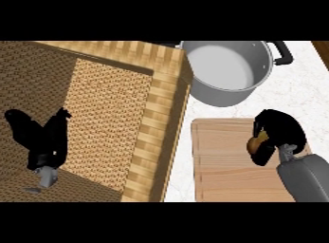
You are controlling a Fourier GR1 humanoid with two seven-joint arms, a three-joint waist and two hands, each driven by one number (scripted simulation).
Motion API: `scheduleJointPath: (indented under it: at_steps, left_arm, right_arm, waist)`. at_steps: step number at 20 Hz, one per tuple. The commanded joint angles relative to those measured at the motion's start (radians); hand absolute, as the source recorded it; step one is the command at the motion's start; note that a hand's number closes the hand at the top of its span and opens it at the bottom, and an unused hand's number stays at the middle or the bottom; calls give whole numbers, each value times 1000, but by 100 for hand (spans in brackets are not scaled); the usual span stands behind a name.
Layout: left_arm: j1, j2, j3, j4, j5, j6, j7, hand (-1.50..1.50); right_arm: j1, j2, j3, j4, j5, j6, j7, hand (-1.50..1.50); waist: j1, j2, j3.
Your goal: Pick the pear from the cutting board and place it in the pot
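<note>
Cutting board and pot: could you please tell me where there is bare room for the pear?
The pot looks empty inside. The cutting board is bare on its left part and near end; its right edge is crowded by the right hand curled round the pear. The left hand rests over the woven basket.

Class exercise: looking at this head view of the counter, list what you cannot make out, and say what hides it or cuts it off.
- Pear: mostly hidden by the right hand curled round it, head view.
- Pot: top rim cut off by the view's upper edge.
- Cutting board: right part hidden by the forearm; near end cut off below.
- Left hand: shows against the woven surface.
</note>
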Motion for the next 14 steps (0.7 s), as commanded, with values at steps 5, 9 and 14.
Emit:
scheduleJointPath:
  at_steps: [5, 9, 14]
  left_arm:
    - [30, 1, 31, -38, 19, -62, -70, 0]
    - [17, 0, 37, -4, 23, -67, -59, 0]
    - [27, -40, 6, -19, -31, -20, -59, 0]
  right_arm:
    - [5, 51, -117, 1, -30, -86, -8, 150]
    - [-37, 11, -124, -63, 79, -148, 75, 150]
    - [-25, -30, -149, -264, 103, -156, 91, 150]
  waist:
    - [-2, 0, 2]
    - [-6, -1, 1]
    - [-10, -4, 2]
